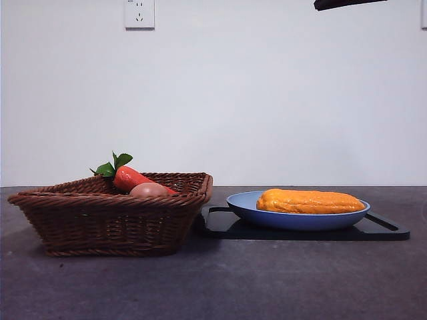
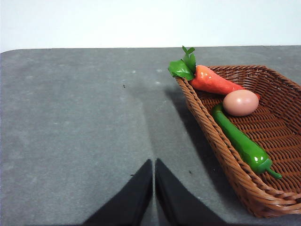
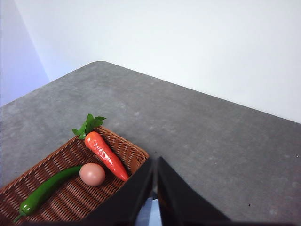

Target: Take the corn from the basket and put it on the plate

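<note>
The orange-yellow corn (image 1: 309,201) lies lengthwise on the blue plate (image 1: 248,209), right of the wicker basket (image 1: 100,220). The basket (image 2: 221,141) (image 3: 61,197) holds a carrot, an egg-like item and a green pepper, and no corn. My left gripper (image 2: 154,165) is shut over bare table beside the basket, holding nothing. My right gripper (image 3: 154,162) is shut and raised high, with the basket's corner and a sliver of blue plate (image 3: 151,214) below it. A black arm tip (image 1: 347,4) shows at the top right of the front view.
A flat black tray (image 1: 383,230) lies under the plate. In the basket are a red-orange carrot (image 2: 214,82) with green leaves, a pinkish egg (image 2: 240,102) and a green pepper (image 2: 240,140). A wall stands behind the grey table (image 1: 220,287).
</note>
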Controlling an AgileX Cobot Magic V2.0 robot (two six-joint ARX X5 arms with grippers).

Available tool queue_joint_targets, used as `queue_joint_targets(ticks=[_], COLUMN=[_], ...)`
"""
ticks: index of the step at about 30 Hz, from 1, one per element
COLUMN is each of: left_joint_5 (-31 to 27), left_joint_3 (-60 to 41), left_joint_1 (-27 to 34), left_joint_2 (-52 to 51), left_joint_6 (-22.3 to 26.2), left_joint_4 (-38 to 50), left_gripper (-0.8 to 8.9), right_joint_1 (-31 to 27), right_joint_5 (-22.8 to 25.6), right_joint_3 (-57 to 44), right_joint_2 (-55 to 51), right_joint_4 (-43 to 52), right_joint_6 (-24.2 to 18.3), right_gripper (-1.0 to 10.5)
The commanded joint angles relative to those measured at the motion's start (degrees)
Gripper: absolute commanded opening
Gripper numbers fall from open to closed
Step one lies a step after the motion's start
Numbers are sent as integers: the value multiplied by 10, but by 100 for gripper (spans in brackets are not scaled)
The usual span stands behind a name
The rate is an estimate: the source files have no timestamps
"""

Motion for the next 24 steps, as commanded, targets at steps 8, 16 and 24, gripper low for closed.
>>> queue_joint_targets(ticks=[8,16,24], left_joint_5=[1,1,1], left_joint_3=[-6,-6,-6], left_joint_1=[2,2,2], left_joint_2=[0,0,0], left_joint_6=[-5,-5,-5], left_joint_4=[-27,-27,-27], left_gripper=[8,8,8], right_joint_1=[-10,-50,-133], right_joint_5=[30,92,92], right_joint_3=[5,-53,-263], right_joint_2=[-8,-125,-312], right_joint_4=[-25,-36,73], right_joint_6=[-25,-63,-34], right_gripper=[3,3,3])
